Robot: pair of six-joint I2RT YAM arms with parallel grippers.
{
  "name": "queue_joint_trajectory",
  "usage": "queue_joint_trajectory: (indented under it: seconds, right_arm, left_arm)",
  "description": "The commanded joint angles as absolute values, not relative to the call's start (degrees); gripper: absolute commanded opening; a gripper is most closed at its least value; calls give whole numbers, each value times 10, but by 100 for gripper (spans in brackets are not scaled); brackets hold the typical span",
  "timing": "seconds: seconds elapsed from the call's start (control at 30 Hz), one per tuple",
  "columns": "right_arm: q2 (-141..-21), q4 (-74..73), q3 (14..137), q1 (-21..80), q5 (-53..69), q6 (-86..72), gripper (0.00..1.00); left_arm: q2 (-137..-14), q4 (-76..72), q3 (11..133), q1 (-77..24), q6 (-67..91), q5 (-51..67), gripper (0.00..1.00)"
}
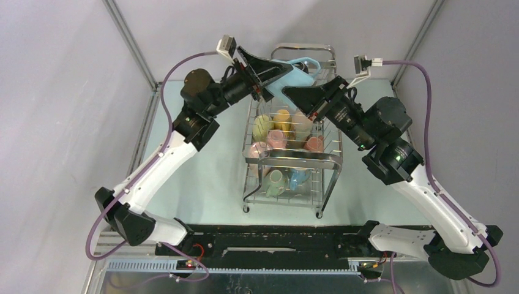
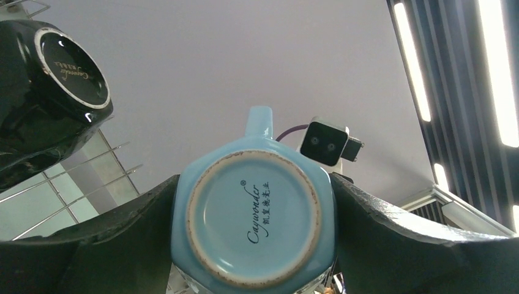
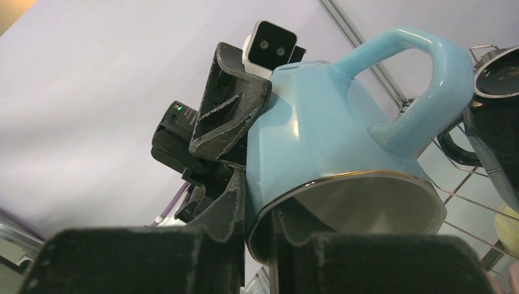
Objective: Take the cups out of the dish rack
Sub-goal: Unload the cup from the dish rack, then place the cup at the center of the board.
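A light blue cup (image 1: 298,76) hangs in the air above the far end of the dish rack (image 1: 329,160), held by both grippers. My left gripper (image 1: 273,74) is shut on its body near the base; the left wrist view shows the cup's underside (image 2: 253,217) between the two fingers (image 2: 125,242). My right gripper (image 1: 298,93) is shut on the cup's rim: in the right wrist view one finger (image 3: 231,199) lies outside the cup's wall (image 3: 324,141) and the other inside. A black cup (image 2: 49,79) rests in the rack's far end.
Several cups lie in the rack: pale green (image 1: 262,125), yellow (image 1: 281,116), cream (image 1: 301,122) and pink (image 1: 275,139) on the top tier, green (image 1: 275,180) and blue (image 1: 298,177) below. The black cup (image 3: 496,104) sits close beside the held cup's handle. Frame posts stand at the back corners.
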State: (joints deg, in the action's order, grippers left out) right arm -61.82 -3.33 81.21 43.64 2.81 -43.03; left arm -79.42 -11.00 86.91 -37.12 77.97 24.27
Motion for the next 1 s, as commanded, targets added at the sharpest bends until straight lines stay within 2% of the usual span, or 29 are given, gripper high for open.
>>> queue_joint_trajectory:
  seconds: [0.0,0.1,0.13,0.97]
  right_arm:
    - [-624,-21,840,446,-20,-407,0]
    - [-618,-17,842,457,-39,-395,0]
    - [-617,-16,843,460,-44,-391,0]
    - [-571,30,828,479,-61,-359,0]
  left_arm:
    - [-748,-175,871,-372,773,257,71]
    - [-739,-161,871,-370,754,252,95]
    - [-736,-154,872,-369,747,251,99]
    - [-738,-159,890,-326,732,285,100]
